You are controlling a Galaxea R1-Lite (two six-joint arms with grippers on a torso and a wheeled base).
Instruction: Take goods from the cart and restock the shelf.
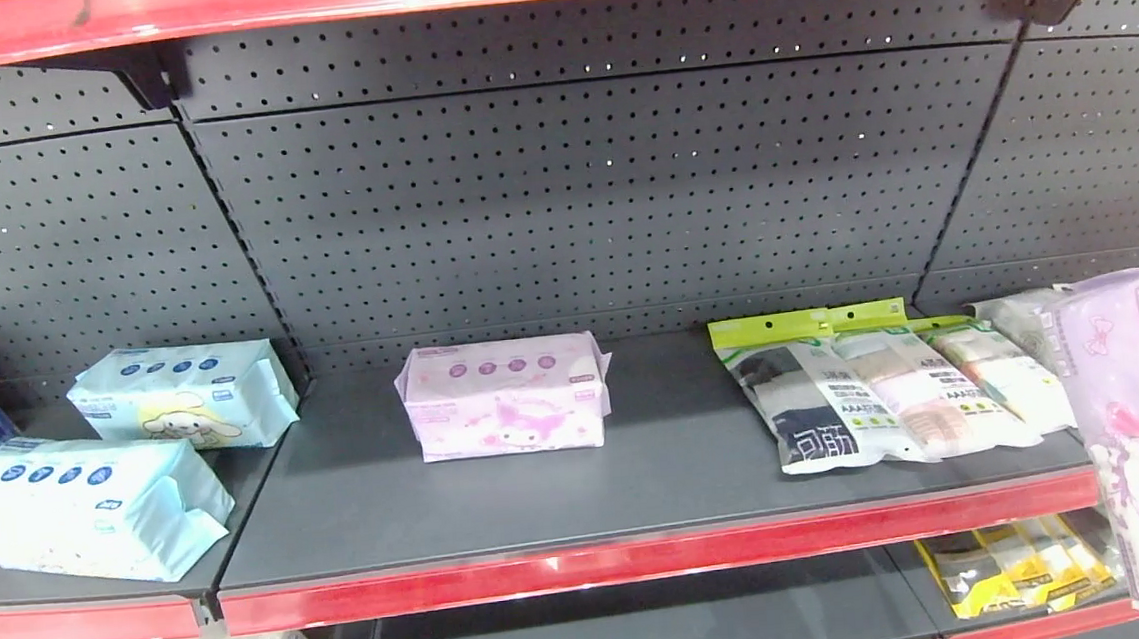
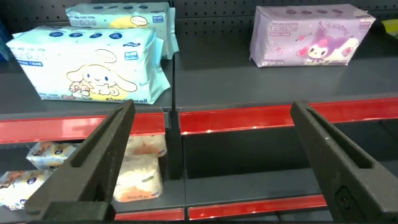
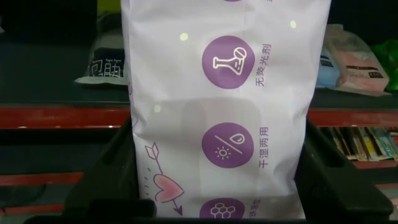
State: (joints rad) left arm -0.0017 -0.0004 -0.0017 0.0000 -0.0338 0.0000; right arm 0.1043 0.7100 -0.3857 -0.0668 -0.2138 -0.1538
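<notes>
Right hand [image 3: 221, 186] pinches purple tissue pack [image 3: 224, 93] bearing round icon labels; left hand [image 2: 211, 162] spread before shelf [image 2: 236, 118] front edge.

A shop aisle: red-edged pegboard shelf [image 1: 646, 558] with wrapped tissue packs [image 1: 505, 396].

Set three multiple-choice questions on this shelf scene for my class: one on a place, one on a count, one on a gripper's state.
1. Where does the pink pack lie? A. Alone, mid shelf. B. Hanging from the pegboard. C. On the floor.
2. How many light blue packs lie on the left of that shelf? A. One. B. Two. C. Four.
3. What state is the right gripper in? A. Open, empty. B. Shut on a sock pack. C. Shut on a purple pack.
Key: 1 A, nothing touches it; 2 B, one lies behind the other; 3 C, its fingers flank the pack.
</notes>
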